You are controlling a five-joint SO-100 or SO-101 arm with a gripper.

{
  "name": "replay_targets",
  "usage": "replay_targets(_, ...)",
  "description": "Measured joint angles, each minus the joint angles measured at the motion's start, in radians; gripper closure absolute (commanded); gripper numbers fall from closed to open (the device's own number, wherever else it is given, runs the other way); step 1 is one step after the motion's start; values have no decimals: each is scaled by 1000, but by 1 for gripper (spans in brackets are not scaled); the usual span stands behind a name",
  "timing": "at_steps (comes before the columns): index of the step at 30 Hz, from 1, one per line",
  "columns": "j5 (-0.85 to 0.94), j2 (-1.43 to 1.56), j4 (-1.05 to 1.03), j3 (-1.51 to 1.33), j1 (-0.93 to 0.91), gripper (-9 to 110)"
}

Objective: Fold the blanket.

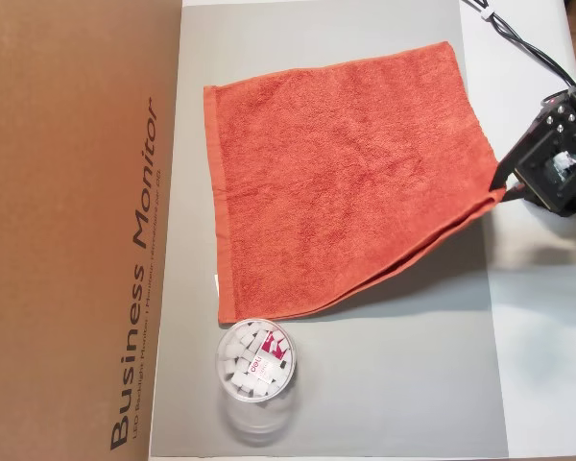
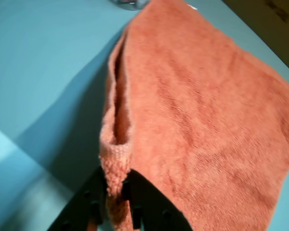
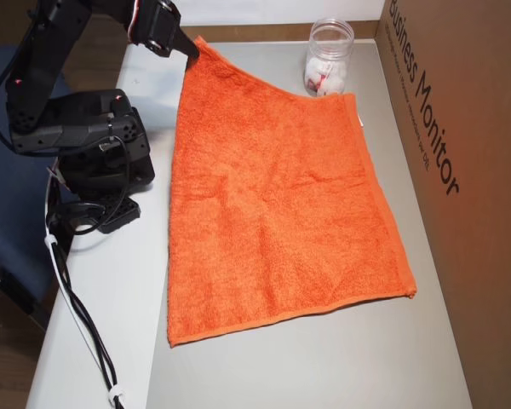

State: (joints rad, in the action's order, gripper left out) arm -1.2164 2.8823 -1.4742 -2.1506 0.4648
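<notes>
Pinching one corner of the blanket (image 2: 202, 125), the black gripper (image 2: 113, 192) has its two fingers closed on the hemmed edge, as the wrist view shows, with the cloth bunched between them and two layers parting just above the grip. In an overhead view the blanket (image 1: 341, 173) lies spread on a grey mat (image 1: 384, 384), its held corner drawn to the mat's right edge where the gripper (image 1: 504, 190) meets it, and that lower right edge lifted enough to cast a shadow. A clear plastic jar (image 1: 256, 362) of small white pieces sits just beside the blanket's lower left corner. A brown cardboard box (image 1: 67, 211) printed "Business Monitor" lines the mat's left side. In an overhead view from the opposite side, the arm (image 3: 77, 128) stands on the white table (image 3: 111, 290) at left.
</notes>
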Motion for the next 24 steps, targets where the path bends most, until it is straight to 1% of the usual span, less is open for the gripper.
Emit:
replay_targets(5, 0, -20, 92, 5, -81, 102)
replay_targets(16, 0, -298, 255, 206, -224, 102)
replay_targets(24, 0, -474, 360, 331, -380, 102)
